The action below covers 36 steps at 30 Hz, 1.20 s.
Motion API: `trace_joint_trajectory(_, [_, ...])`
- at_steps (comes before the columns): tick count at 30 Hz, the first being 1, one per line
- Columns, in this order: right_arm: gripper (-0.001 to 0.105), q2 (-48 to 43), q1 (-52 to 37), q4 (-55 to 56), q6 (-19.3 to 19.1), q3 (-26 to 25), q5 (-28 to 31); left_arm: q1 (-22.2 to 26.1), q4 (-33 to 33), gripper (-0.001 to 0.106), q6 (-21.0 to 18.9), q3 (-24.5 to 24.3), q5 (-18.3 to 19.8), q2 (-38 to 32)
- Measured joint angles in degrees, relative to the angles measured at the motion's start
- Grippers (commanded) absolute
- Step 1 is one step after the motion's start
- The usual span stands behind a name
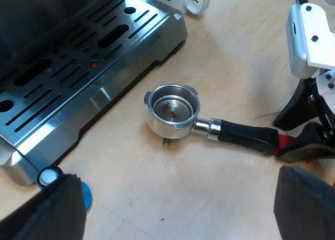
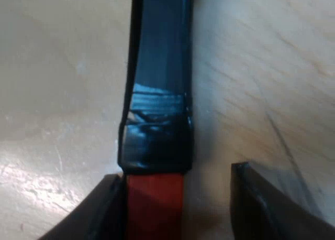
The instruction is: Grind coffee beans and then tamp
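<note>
Straddling the red end (image 2: 154, 206) of holder (image 1: 172, 111), right pincer (image 2: 178, 211), fingers (image 2: 272, 206) apart.

Bright, even light falls on the bench (image 1: 157, 198); the espresso machine (image 1: 104, 93) has glare on its steel; shadows are soft.

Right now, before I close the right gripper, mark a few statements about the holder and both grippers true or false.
1. The metal holder with the dark, red-tipped handle lies loose on the pale wooden table. True.
2. Its basket is heaped with ground coffee. False: bare metal shows at its bottom.
3. The right gripper is clamped shut on the handle's red end. False: its fingers straddle the red end, with a gap on one side.
4. The left gripper is open. True.
</note>
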Motion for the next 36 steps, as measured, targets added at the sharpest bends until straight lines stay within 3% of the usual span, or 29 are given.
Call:
trace_joint_trajectory(19, [0.047, 0.00, 0.00, 24.94, 0.42, -16.21, -1.67, 0.00, 0.00, 0.079, 0.00, 0.00, 0.00, 0.00])
trace_joint_trajectory(33, [0.047, -0.40, 0.00, 30.32, 0.49, -25.72, -1.67, 0.00, 0.00, 0.079, 0.00, 0.00, 0.00, 0.00])
trace_joint_trajectory(36, [0.047, -2.29, 0.00, 30.36, -1.02, -27.34, -0.63, 0.00, 0.00, 0.079, 0.00, 0.00, 0.00, 0.00])
